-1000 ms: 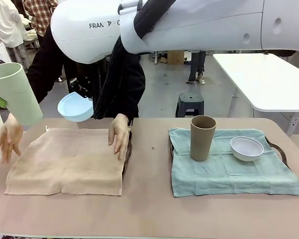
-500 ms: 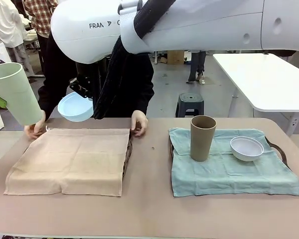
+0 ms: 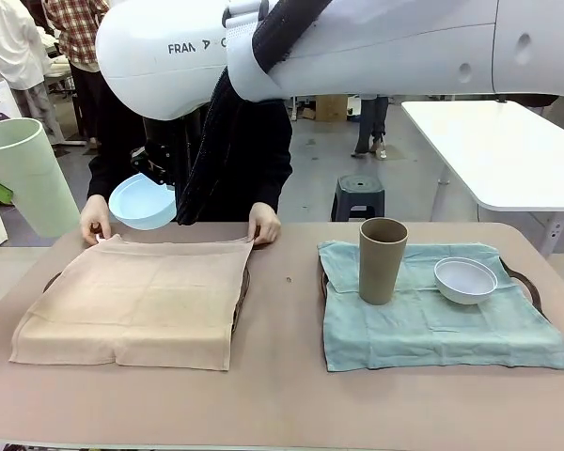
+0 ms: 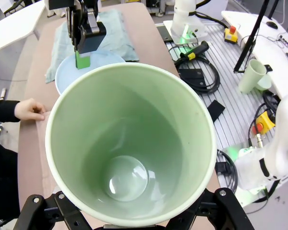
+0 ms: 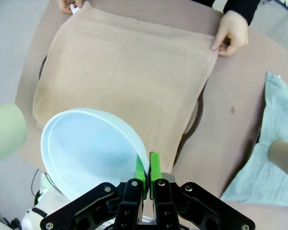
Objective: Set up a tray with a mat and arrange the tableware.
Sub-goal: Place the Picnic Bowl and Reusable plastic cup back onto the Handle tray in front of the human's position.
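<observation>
My left gripper (image 4: 134,224) holds the pale green tumbler (image 4: 129,143), which hangs in the air at the far left (image 3: 28,178). My right gripper (image 5: 148,167) pinches the rim of the light blue bowl (image 5: 91,148) and holds it above the near edge of the tan mat (image 3: 136,301). That mat lies over the left tray (image 3: 241,291). The person's hands (image 3: 96,224) (image 3: 263,225) grip its far corners. On the right tray (image 3: 524,282), a teal mat (image 3: 432,324) carries the tan-brown tumbler (image 3: 383,258) and the white bowl (image 3: 465,279).
A bare strip of table (image 3: 282,319) runs between the two trays. A white table (image 3: 508,150) and a stool (image 3: 359,195) stand beyond the far edge. The person's body is close behind the left tray.
The person's hands have moved from hanging open at the sides of the tan mat to its far corners and pulled that edge straight. Both arms have held still with the tumbler and the bowl.
</observation>
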### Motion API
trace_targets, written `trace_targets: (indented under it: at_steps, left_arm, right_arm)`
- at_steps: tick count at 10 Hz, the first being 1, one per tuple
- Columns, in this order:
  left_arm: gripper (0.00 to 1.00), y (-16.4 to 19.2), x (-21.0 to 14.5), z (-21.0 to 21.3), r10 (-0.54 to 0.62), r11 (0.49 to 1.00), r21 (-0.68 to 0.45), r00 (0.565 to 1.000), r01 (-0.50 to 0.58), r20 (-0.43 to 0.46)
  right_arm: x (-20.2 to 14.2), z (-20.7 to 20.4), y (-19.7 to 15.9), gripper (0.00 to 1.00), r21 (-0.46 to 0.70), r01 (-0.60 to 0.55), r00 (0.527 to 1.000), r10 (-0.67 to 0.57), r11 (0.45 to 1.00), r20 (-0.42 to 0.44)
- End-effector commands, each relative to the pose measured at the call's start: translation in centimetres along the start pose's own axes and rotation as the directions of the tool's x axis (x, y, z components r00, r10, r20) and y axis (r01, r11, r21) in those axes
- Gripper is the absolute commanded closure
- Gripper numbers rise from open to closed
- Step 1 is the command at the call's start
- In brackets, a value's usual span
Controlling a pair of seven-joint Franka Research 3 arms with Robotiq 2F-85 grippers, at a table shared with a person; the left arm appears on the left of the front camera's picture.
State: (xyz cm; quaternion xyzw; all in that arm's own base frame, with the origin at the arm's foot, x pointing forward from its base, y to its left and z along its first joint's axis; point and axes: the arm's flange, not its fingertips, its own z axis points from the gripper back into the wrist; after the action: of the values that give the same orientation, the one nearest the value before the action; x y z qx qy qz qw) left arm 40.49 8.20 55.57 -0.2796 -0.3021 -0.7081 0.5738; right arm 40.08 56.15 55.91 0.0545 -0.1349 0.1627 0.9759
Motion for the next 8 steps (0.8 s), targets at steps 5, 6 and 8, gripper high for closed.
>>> trace_targets:
  at_steps: [5,6,8]
  left_arm:
    - [1.0,-0.06,0.22,0.23,-0.015,1.0,-0.001,1.0,0.015,-0.01]
    - [1.0,-0.06,0.22,0.23,-0.015,1.0,-0.001,1.0,0.015,-0.01]
    - [1.0,-0.06,0.22,0.23,-0.015,1.0,-0.001,1.0,0.015,-0.01]
  right_arm:
    - [0.52,0.25,0.3,1.0,0.014,-0.006,1.0,0.006,1.0,-0.002]
    - [0.52,0.25,0.3,1.0,0.014,-0.006,1.0,0.006,1.0,-0.002]
    - [0.52,0.25,0.3,1.0,0.014,-0.006,1.0,0.006,1.0,-0.002]
